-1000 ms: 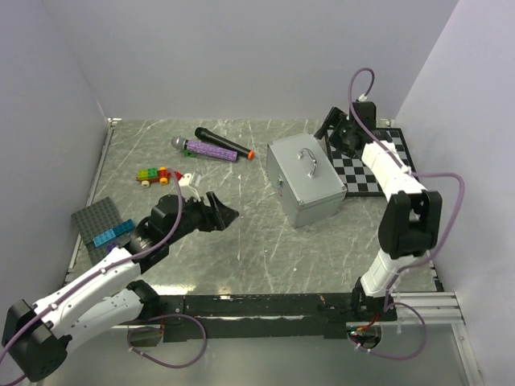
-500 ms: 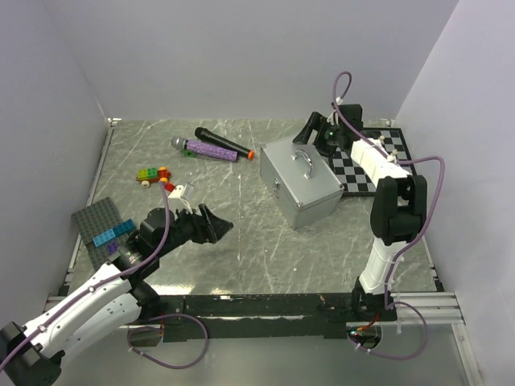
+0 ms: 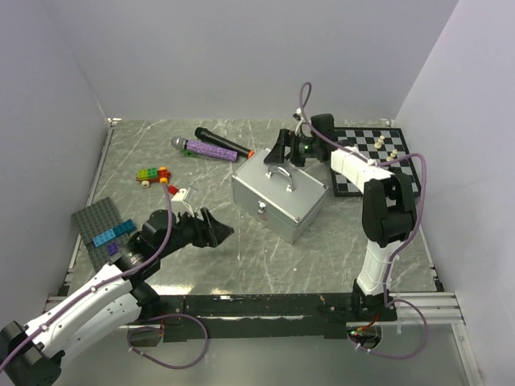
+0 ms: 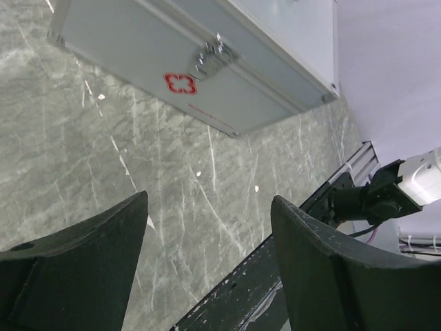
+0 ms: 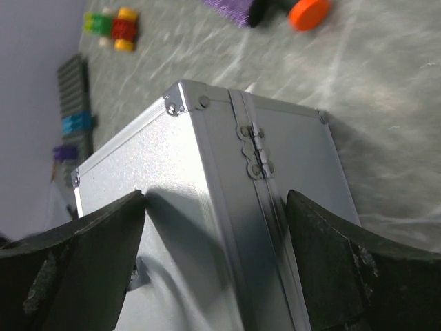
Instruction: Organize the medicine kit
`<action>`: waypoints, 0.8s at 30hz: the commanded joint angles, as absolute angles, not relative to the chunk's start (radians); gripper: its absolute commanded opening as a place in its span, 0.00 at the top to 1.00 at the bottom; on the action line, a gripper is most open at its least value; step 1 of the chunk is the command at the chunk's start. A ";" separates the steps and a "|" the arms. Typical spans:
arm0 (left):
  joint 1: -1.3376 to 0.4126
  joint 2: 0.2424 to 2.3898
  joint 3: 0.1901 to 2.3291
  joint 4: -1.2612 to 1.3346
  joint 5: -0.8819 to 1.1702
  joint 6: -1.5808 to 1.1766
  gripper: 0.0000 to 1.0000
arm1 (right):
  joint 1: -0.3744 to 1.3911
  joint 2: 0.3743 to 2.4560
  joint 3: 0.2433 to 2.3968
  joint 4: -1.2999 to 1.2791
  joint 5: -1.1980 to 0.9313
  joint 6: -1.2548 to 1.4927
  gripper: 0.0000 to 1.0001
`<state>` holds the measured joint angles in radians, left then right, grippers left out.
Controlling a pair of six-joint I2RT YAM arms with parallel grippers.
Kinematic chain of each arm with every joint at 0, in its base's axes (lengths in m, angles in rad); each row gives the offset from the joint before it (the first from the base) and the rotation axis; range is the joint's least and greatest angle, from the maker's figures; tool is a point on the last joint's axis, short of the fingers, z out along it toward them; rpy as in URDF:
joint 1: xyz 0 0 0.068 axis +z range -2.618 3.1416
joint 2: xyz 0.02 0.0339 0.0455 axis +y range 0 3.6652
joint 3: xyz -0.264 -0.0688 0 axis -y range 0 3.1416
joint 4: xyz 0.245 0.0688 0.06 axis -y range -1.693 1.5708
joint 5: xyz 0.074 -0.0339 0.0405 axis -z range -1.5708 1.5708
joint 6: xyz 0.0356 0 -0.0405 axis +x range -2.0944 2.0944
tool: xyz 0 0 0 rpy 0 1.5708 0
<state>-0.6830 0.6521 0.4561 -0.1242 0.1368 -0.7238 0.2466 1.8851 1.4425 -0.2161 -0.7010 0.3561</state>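
The right gripper (image 3: 286, 151) has swung from over the black-and-white chessboard (image 3: 378, 157) to the table's middle, and the boxy silver-grey metal case (image 3: 278, 197) has slid and turned that way with it. Its jaws stand wide apart, straddling the case's hinged back edge at the case's 12 o'clock. The lid is shut. The left gripper (image 3: 220, 228) hovers at the case's 8 o'clock, jaws spread and empty. On the case's front, beside the latch (image 4: 210, 55), sits a red cross emblem (image 4: 180, 83); the red print under it is too small to read. The chessboard lies at the table's 2 o'clock.
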 commanded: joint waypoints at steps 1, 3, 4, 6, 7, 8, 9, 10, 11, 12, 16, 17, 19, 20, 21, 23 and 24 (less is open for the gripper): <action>-0.686 0.649 0.420 -0.088 0.167 -0.735 0.25 | 0.314 1.847 1.342 -0.224 -0.798 0.301 0.12; -0.684 0.641 0.410 -0.069 0.170 -0.738 0.25 | 0.331 1.836 1.327 -0.247 -0.796 0.275 0.12; -0.684 0.635 0.402 -0.058 0.175 -0.738 0.25 | 0.339 1.833 1.318 -0.253 -0.802 0.265 0.12; -0.684 0.630 0.388 -0.038 0.172 -0.742 0.25 | 0.348 1.822 1.307 -0.265 -0.784 0.261 0.12; -0.684 0.630 0.379 -0.017 0.172 -0.744 0.25 | 0.348 1.809 1.293 -0.253 -0.782 0.271 0.12; -0.684 0.632 0.370 -0.008 0.173 -0.747 0.25 | 0.348 1.795 1.284 -0.239 -0.776 0.287 0.11; -0.684 0.637 0.356 0.032 0.178 -0.752 0.25 | 0.347 1.777 1.278 -0.232 -0.755 0.305 0.10; -0.684 0.644 0.344 0.060 0.182 -0.756 0.25 | 0.345 1.754 1.279 -0.227 -0.744 0.319 0.09; -0.686 0.652 0.331 0.089 0.193 -0.759 0.25 | 0.344 1.735 1.285 -0.224 -0.736 0.333 0.09; -0.684 0.658 0.315 0.133 0.207 -0.762 0.25 | 0.344 1.711 1.299 -0.230 -0.718 0.342 0.08; -0.684 0.667 0.252 0.334 0.273 -0.765 0.26 | 0.344 1.609 1.357 -0.290 -0.571 0.388 0.02; -0.684 0.667 0.229 0.400 0.281 -0.767 0.26 | 0.342 1.582 1.358 -0.293 -0.530 0.405 0.01; -0.684 0.672 0.181 0.535 0.302 -0.775 0.27 | 0.342 1.524 1.348 -0.299 -0.459 0.426 0.00; -0.684 0.679 0.160 0.599 0.304 -0.781 0.27 | 0.342 1.493 1.342 -0.308 -0.425 0.436 0.00; -0.686 0.693 0.144 0.653 0.305 -0.784 0.28 | 0.342 1.461 1.332 -0.311 -0.396 0.445 0.00; -0.686 0.736 0.123 0.733 0.304 -0.782 0.31 | 0.344 1.395 1.290 -0.290 -0.373 0.457 0.00; -0.686 0.765 0.123 0.765 0.313 -0.775 0.33 | 0.345 1.361 1.261 -0.275 -0.373 0.460 0.01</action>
<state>-0.6834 0.6983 0.1406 0.4683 0.2687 -0.7681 0.3389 1.5032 1.3025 -0.3012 -0.4789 0.4191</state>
